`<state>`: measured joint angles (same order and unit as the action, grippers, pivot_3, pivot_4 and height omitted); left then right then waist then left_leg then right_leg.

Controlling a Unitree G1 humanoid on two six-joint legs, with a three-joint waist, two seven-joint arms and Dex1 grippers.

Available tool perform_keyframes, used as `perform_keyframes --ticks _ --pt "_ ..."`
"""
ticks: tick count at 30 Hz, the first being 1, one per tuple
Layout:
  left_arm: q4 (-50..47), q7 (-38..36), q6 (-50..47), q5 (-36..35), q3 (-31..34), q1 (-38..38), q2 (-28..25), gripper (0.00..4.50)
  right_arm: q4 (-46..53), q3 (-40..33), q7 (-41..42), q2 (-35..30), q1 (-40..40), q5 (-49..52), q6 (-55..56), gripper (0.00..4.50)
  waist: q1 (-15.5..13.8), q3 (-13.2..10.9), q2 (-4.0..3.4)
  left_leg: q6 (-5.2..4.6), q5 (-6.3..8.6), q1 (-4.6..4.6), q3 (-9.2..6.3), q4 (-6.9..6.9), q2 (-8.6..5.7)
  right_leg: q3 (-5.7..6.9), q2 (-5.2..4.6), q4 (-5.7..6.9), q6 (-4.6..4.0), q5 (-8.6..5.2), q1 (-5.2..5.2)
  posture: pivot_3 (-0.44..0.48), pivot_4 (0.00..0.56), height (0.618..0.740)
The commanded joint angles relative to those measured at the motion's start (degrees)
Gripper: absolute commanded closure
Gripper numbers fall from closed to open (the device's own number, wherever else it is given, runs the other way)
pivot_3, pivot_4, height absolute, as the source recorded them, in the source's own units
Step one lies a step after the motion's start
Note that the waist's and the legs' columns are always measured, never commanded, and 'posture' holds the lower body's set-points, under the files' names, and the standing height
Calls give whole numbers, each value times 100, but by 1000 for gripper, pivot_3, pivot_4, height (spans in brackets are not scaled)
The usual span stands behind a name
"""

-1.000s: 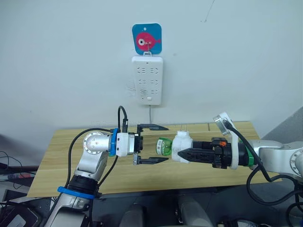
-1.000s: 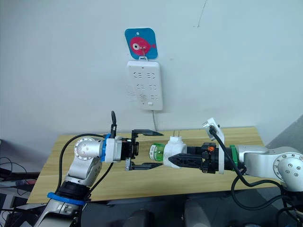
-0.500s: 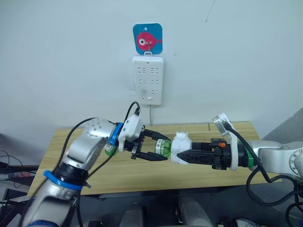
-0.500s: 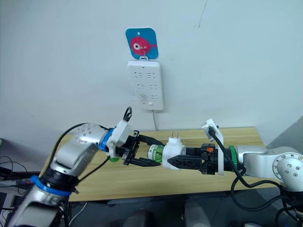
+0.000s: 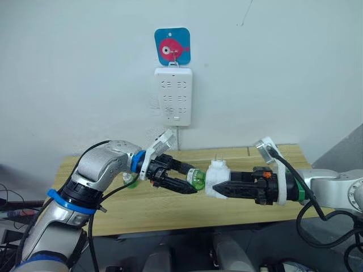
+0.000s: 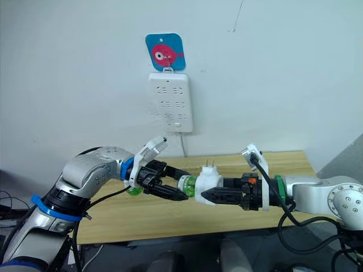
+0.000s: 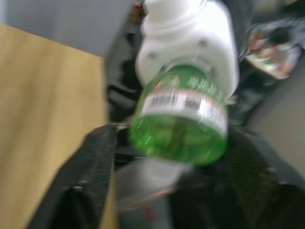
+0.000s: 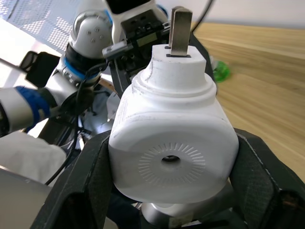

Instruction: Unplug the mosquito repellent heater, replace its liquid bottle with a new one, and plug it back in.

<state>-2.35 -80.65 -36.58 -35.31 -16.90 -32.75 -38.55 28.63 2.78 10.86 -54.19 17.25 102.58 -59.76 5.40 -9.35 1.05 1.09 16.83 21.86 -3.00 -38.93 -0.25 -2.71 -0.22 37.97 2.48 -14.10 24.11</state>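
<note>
**Heater held steady while the left gripper opens around the bottle**

The right gripper (image 5: 222, 190) is clamped on the mosquito repellent heater (image 5: 216, 178), holding it in mid-air above the desk (image 5: 170, 207), prongs up, unplugged from the power strip (image 5: 173, 96) on the far wall. That pose points the green bottle (image 5: 197, 179) left, towards the left gripper (image 5: 190, 180), whose fingers sit either side of the bottle (they are opening, not pinching it). A second green bottle (image 5: 130, 180) lies on the desk, behind the left arm, probably kept within reach for the swap.
</note>
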Motion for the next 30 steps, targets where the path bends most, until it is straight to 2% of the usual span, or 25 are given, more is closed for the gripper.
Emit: perform_keyframes --ticks 1,6,10,14,18,25,30 --pt "-90 -139 854 363 153 210 13 225 85 -182 12 -16 53 122 72 1475 -7 0 0 0 0 0 1 0 0 -1 -1 0 0 0 0 -163 150 733" --pt "-16 -14 1888 685 392 547 175 225 87 -183 -1 -5 39 130 83 1475 -41 0 0 0 0 2 0 0 1 2 -2 0 -22 13 1 -158 149 733" --pt "220 156 3124 988 692 852 433 225 80 -186 -14 3 32 131 91 1475 -42 0 0 0 0 0 5 0 1 -2 -4 -2 -22 13 0 -159 149 733" --pt "218 159 4868 1150 972 1318 925 225 60 -181 -29 23 36 131 95 1475 -49 0 0 0 0 3 5 0 -1 -1 -11 -3 -26 16 0 -160 147 733" --pt "3 322 5485 1140 958 1458 1235 225 34 -171 -25 13 70 142 66 1475 -58 0 0 0 0 3 3 0 -3 -1 -17 -3 -27 17 0 -151 147 733" --pt "212 321 5861 1264 799 1345 1383 225 11 -149 -29 10 122 149 45 1475 -59 0 0 0 0 -1 7 -3 -6 0 -11 0 -23 16 -5 -151 147 733" --pt "359 242 5921 1392 654 1345 1369 1375 19 -159 -38 1 115 177 51 1475 -57 0 0 0 0 1 7 -2 -4 5 -9 -1 -24 17 -5 -155 149 733"
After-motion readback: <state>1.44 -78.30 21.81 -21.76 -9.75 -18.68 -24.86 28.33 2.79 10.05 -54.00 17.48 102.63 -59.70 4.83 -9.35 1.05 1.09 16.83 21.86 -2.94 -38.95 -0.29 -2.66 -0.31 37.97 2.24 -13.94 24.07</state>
